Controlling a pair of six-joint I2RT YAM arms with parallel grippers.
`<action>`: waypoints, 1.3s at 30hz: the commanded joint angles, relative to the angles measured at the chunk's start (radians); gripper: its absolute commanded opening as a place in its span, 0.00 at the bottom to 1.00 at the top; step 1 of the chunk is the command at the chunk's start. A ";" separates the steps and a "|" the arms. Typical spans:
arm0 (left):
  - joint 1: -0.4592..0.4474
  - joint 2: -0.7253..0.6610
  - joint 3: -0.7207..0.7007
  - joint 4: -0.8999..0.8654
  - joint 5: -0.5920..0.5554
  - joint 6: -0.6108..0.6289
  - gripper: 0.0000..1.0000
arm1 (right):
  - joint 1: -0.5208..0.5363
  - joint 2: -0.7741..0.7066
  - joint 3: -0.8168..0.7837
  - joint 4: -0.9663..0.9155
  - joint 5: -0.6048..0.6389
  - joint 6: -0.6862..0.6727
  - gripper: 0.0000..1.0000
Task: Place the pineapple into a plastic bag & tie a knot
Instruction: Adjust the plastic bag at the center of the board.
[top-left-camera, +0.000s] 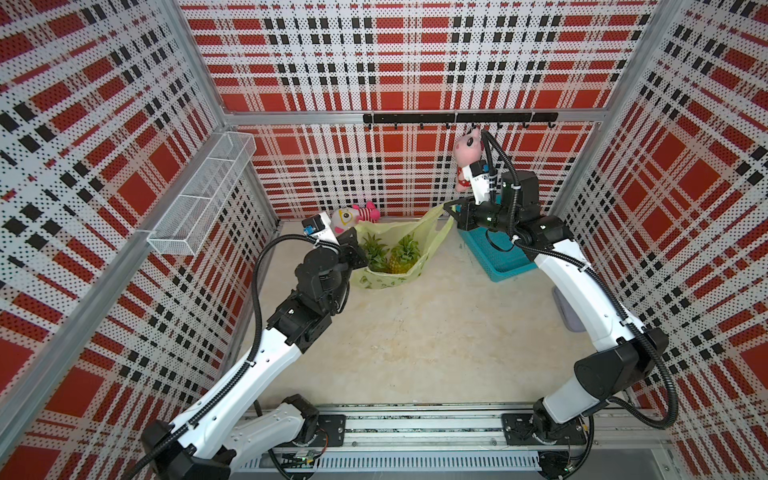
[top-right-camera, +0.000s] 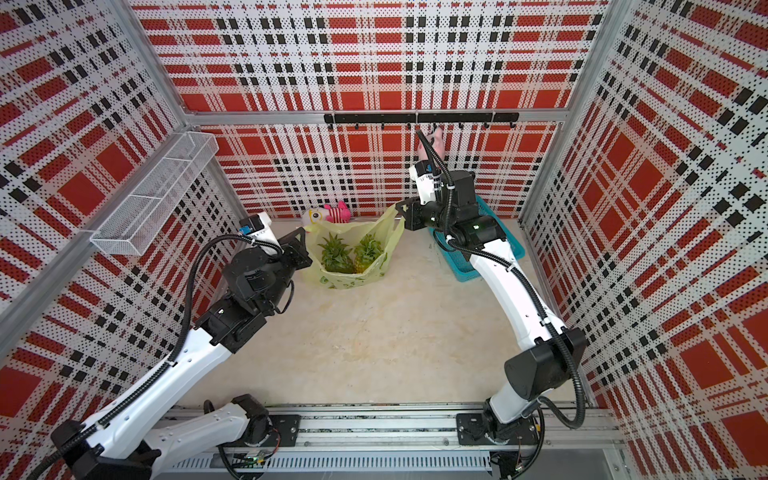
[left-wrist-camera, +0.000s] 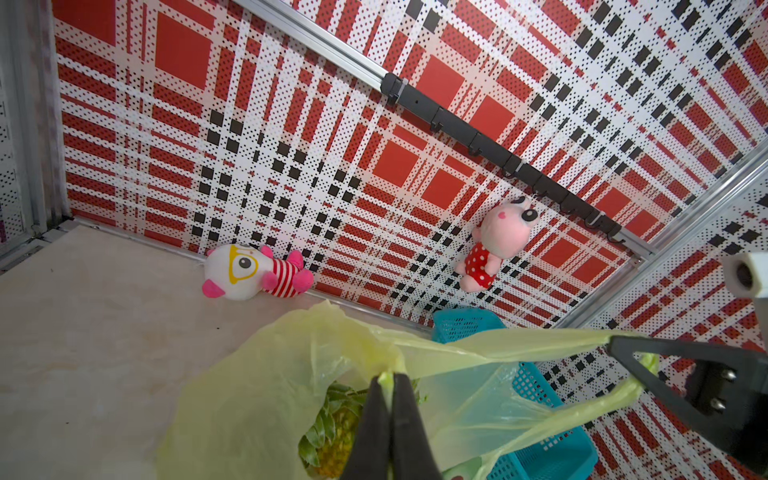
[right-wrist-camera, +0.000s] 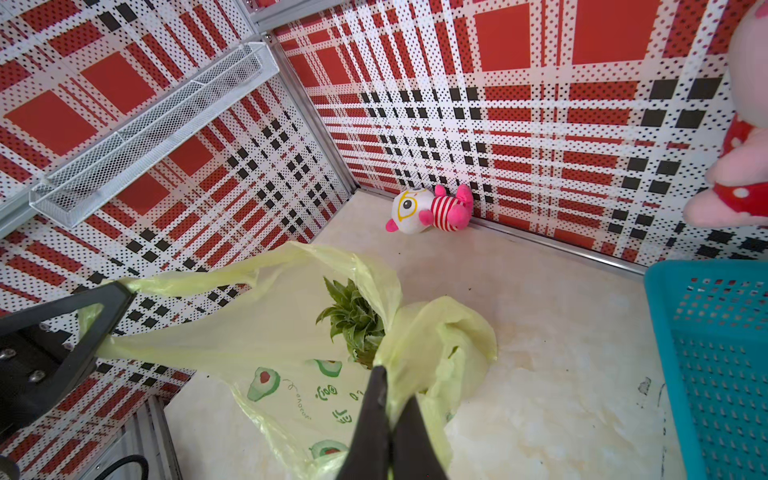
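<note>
The plastic bag (top-left-camera: 384, 283) sits on the tabletop (top-left-camera: 415, 340) towards the back wall with its mouth wide open. The pineapple (top-left-camera: 397, 259) is already inside it, and two leafy crowns show through the opening in both top views. So the first half of the task looks done.

The knot is not made: the two handles are drawn apart, neither crossed nor twisted. The left gripper (left-wrist-camera: 390, 376) has its fingers clamped together on one handle (right-wrist-camera: 187, 282). The right gripper (right-wrist-camera: 392, 386) has its fingers pinched tight on the other handle (left-wrist-camera: 498, 345), near the teal basket (top-left-camera: 498, 259). What is left, by the look of it, is to bring the handles together, cross them and pull tight.
</note>
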 joint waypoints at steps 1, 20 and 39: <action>0.006 0.012 0.041 0.025 0.050 0.020 0.00 | -0.015 -0.077 0.046 -0.016 0.070 -0.037 0.00; 0.045 0.028 -0.012 0.109 0.244 -0.036 0.06 | -0.057 -0.102 -0.050 -0.039 -0.085 -0.072 0.00; 0.081 0.208 0.077 0.212 0.495 0.089 0.02 | 0.095 -0.047 -0.023 -0.157 0.003 -0.211 0.24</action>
